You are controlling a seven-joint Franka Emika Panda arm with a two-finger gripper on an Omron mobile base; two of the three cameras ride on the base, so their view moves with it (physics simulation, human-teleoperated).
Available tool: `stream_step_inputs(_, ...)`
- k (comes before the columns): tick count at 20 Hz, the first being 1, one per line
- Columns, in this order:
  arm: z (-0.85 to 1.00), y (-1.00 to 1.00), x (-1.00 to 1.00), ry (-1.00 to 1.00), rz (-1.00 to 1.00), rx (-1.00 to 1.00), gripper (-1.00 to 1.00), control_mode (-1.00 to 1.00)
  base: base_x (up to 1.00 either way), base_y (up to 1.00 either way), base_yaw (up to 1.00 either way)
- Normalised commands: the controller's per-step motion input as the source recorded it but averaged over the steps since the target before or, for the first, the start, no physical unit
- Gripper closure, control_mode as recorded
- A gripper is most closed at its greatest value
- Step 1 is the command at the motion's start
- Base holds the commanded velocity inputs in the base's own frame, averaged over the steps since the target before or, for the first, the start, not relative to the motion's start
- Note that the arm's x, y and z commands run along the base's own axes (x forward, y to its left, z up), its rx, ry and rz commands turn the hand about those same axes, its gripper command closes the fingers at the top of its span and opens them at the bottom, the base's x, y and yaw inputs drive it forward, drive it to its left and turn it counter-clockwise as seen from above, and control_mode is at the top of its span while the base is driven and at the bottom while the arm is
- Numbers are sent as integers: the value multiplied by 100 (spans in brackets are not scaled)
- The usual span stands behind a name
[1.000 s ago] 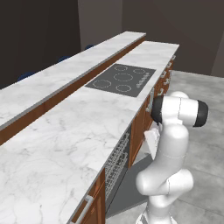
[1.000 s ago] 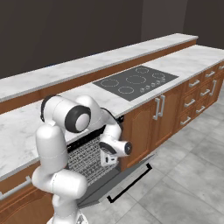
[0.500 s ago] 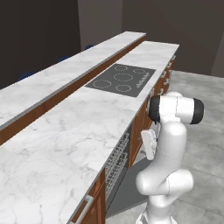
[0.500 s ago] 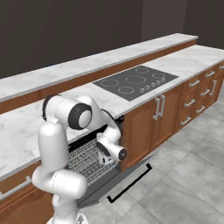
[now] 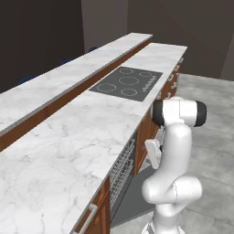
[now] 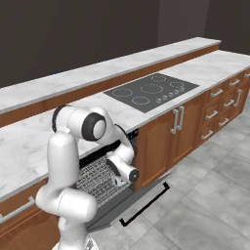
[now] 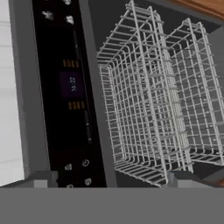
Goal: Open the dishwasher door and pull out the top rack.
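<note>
1. Left base view: the white arm rises beside the marble table, its elbow folded so the hand can reach under the table's front edge. The top rack shows there as a wire grid just below that edge, and the dishwasher door lies dropped down toward the floor. The induction hob sits further along the table, well apart from the work.

2. Right base view: here's the clearer angle! The dishwasher door hangs fully lowered, its black bar handle out at the front, so step one looks done. The top rack sits inside the opening, and the gripper is poised right at the rack's front, low under the table edge, apparently lined up for a pull. A wooden cabinet stands just beside.

3. Hand view: the camera looks along the wire basket, with the black control strip beside it. The fingers stand apart, with wire rising between the two tips; whether they actually pinch the rack, I cannot tell.
</note>
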Motion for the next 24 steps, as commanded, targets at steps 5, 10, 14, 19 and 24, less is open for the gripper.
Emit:
stream_step_inputs(5, -13, 6, 18, 0, 1, -10, -100, -100, 0, 0, 0)
stream_step_inputs(10, -14, 15, 28, 0, 4, -6, -100, -100, 0, 0, 0)
stream_step_inputs(14, -23, 11, 31, 0, 4, -1, -100, -100, 0, 0, 0)
stream_step_inputs(19, -29, 4, 26, 0, 4, 0, -100, -100, 0, 0, 0)
stream_step_inputs(24, -32, 3, 22, 0, 4, 0, -100, -100, 0, 0, 0)
